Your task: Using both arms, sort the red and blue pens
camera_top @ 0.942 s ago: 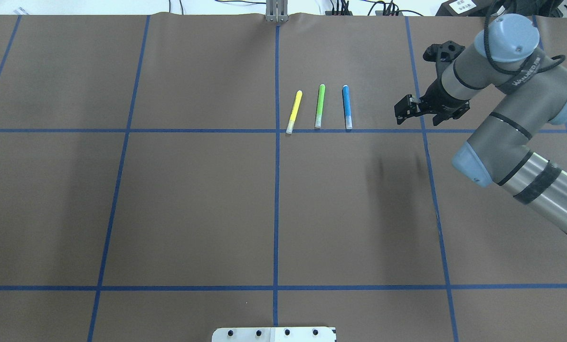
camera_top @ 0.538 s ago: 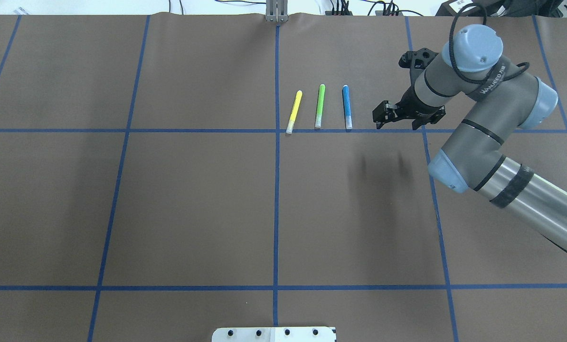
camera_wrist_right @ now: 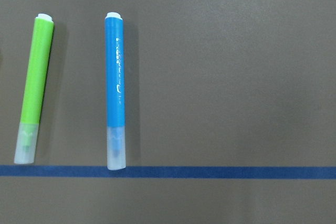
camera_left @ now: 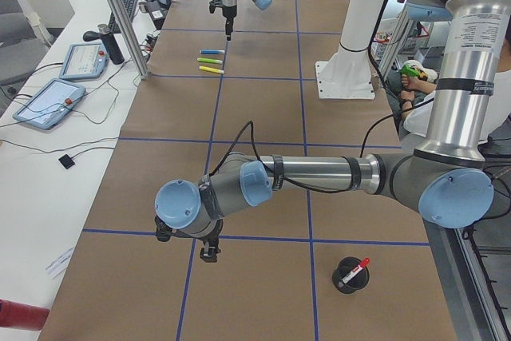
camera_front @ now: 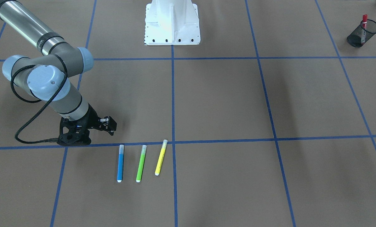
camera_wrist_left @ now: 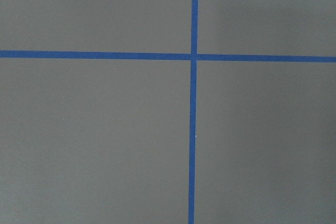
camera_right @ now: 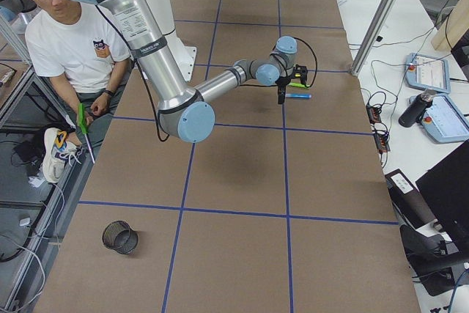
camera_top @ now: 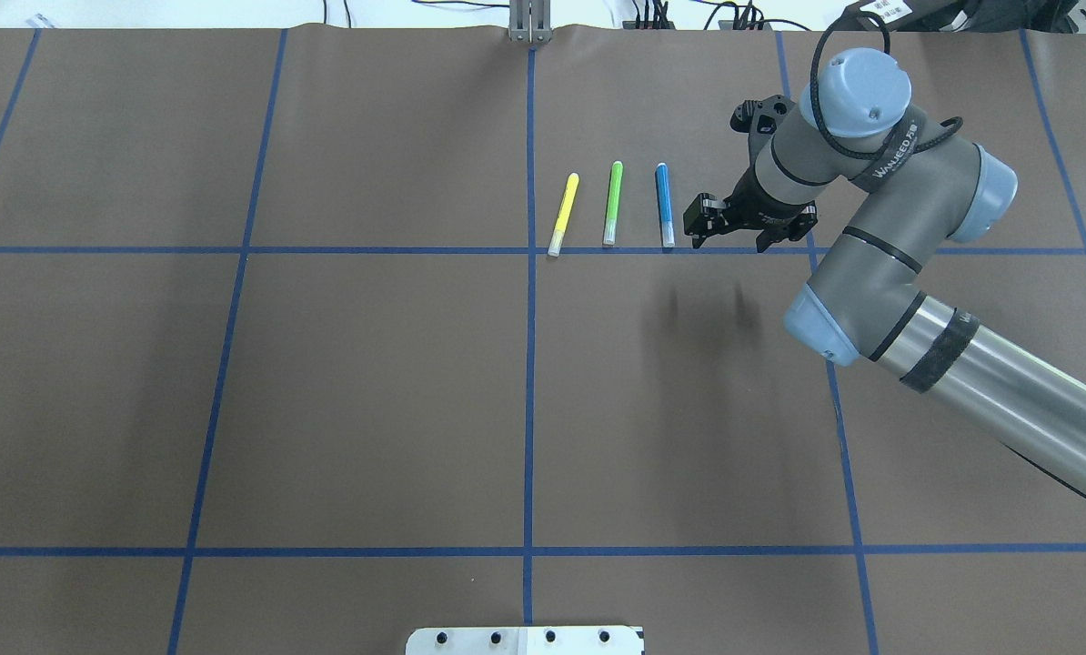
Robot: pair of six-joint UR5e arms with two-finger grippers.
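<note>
The blue pen [camera_top: 664, 205] lies on the brown table beside a green and a yellow marker; it also shows in the front view [camera_front: 120, 163] and the right wrist view [camera_wrist_right: 115, 111]. My right gripper [camera_top: 734, 238] hovers just right of it, open and holding nothing. The red pen [camera_front: 363, 23] stands in a black mesh cup [camera_front: 366, 35] on my left side, and it shows again in the left side view [camera_left: 355, 269]. My left gripper [camera_left: 209, 251] hangs high over the table near that cup; it shows only in that side view, so I cannot tell its state.
A green marker [camera_top: 612, 203] and a yellow marker [camera_top: 564, 214] lie left of the blue pen. A second mesh cup [camera_right: 119, 237] stands at my right end of the table. The white robot base [camera_front: 172, 22] sits mid-table. A person [camera_right: 69, 42] sits beside the table.
My right arm has swung left along the tape line, bringing its gripper from well right of the blue pen to just beside it. The pens have not moved.
</note>
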